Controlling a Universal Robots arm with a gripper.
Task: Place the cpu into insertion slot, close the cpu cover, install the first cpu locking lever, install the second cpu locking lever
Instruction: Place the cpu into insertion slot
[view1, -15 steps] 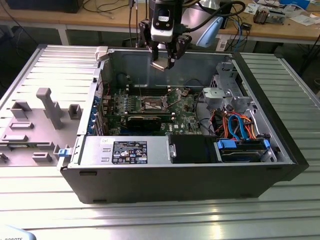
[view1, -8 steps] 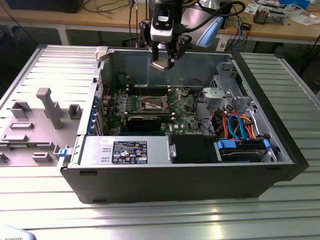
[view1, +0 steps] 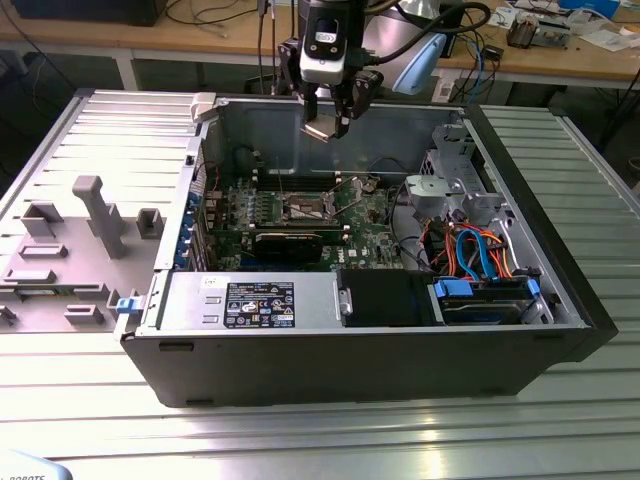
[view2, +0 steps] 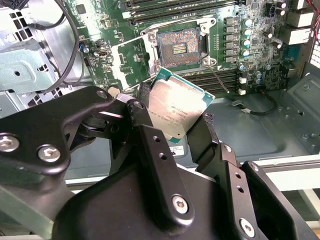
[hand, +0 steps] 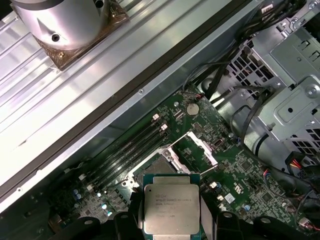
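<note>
So in the exterior view the black two-finger gripper (view1: 330, 125) hangs up above the open dark grey computer case (view1: 350, 370), which lies on its side on a ribbed metal table (view1: 300, 440). It's closed down on the small flat square silver-topped cpu (view1: 322, 131), well clear of everything below. Down inside on the green circuit board (view1: 370, 225) sits the small square dark insertion slot with its silvery rim (view1: 305, 208), just behind the long black graphics card (view1: 288, 243).

In the first wrist view you're looking past the cpu straight at the board. The chip shows top-side up with its green edge around it. The insertion slot is partly hidden behind it. The thin silvery square cpu cover frame (hand: 206, 150) is flipped open beside the slot, and you can see board through its window. The long narrow black memory slots (hand: 125, 155) run along the other side.

The second wrist view is the clearest on the grip. The black fingers (view2: 150, 140) pinch the cpu on two opposite edges, open only as wide as the chip, and the chip is tilted. The insertion slot is bare with nothing in it, contacts showing, well apart from the chip.
</note>
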